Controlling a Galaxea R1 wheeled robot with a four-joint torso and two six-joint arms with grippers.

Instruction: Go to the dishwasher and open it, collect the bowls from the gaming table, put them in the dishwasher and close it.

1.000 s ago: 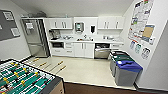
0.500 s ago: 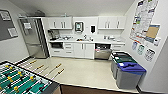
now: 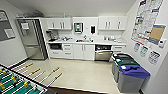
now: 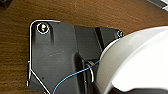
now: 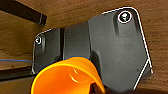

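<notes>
The dishwasher (image 3: 103, 52) has a stainless-steel front and stands shut under the white counter, at the far side of the kitchenette, right of the sink cabinets. Pale floor lies between me and it. The bowls are out of view. In the left wrist view a white rounded shape (image 4: 135, 62) sits close to the camera over brown wood-grain floor. In the right wrist view an orange cup-like shape (image 5: 67, 77) sits close to the camera over the same kind of floor.
A table-football table (image 3: 17, 82) with rods pointing into the room fills the near left corner. Grey bins with green and blue lids (image 3: 128, 72) line the right wall. A steel fridge (image 3: 31, 38) stands at the back left.
The whole head view has shifted a little as the camera moved. The table-football table takes up less of the near left corner than a second ago.
</notes>
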